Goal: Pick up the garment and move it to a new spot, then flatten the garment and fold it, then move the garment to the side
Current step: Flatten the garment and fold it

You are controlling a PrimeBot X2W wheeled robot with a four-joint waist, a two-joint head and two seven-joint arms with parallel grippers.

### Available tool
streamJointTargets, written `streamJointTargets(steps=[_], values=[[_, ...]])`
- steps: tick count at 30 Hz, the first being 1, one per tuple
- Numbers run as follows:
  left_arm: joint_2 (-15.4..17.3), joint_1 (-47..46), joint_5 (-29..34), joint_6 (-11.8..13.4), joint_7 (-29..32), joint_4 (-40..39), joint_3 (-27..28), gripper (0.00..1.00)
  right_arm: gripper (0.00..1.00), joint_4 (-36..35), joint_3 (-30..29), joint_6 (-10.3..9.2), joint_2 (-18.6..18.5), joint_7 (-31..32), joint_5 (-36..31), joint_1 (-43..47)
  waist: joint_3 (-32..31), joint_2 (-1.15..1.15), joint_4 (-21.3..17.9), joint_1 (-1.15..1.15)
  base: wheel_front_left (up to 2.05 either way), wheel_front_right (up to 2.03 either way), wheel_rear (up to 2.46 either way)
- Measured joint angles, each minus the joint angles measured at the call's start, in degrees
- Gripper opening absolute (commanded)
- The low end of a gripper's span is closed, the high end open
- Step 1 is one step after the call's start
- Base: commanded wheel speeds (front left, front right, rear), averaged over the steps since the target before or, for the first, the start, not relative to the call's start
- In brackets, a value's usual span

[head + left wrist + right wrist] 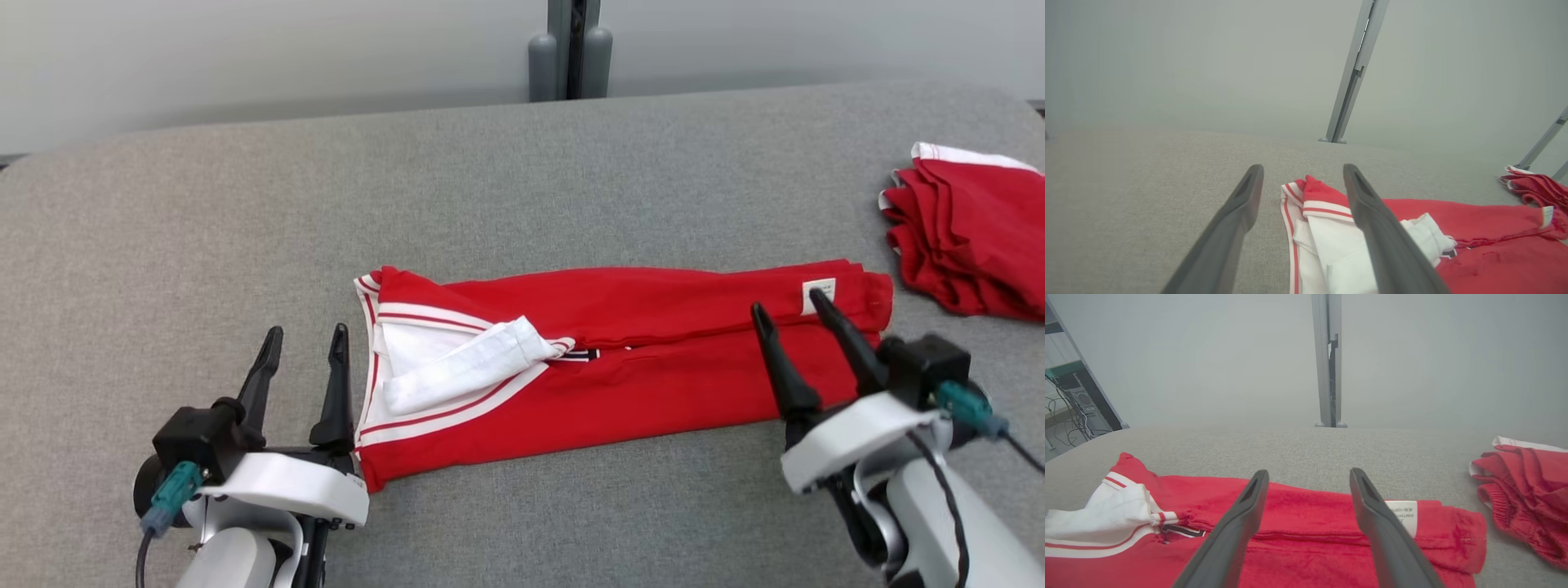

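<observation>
The garment [620, 351] is red with white striped trim, folded into a long band across the grey table [245, 229]; its white sleeves lie at the left end and a white label near the right end. My left gripper [304, 336] stands open just off the garment's left edge, holding nothing. My right gripper [790, 307] hovers open over the right end by the label. In the left wrist view the garment [1474, 245] lies under and right of the open fingers [1392, 249]. In the right wrist view the garment [1298, 539] spreads beneath the open fingers [1224, 547].
A pile of other red garments [971, 237] with white trim sits at the table's right edge, also in the right wrist view [1527, 490]. A grey post [570, 49] rises behind the table's far edge against a pale wall. Shelving with cables [1073, 400] stands far left.
</observation>
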Motion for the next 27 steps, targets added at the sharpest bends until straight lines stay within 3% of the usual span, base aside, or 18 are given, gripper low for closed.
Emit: streamJointTargets(steps=[12, 18, 27], values=[[-6.73, 10.21, 14.64, -4.22, -0.09, -5.17, 7.86, 1.00, 1.00, -12.78, -11.69, 0.00, 4.76, -0.01, -5.16, 15.72, -5.90, 0.00, 0.24, 0.00, 0.00, 0.00, 0.00], [-8.50, 15.30, 18.40, -5.49, -0.09, -6.73, 10.57, 1.00, 1.00, -14.59, -12.78, 0.00, 5.19, -0.01, -5.14, 21.39, -8.69, 0.00, 0.78, 0.00, 0.00, 0.00, 0.00], [-9.38, 16.93, 22.05, -7.17, -0.09, -7.12, 11.76, 1.00, 1.00, -15.16, -13.08, 0.00, 5.57, -0.01, -5.08, 23.06, -9.04, 0.00, 1.34, 0.00, 0.00, 0.00, 0.00]])
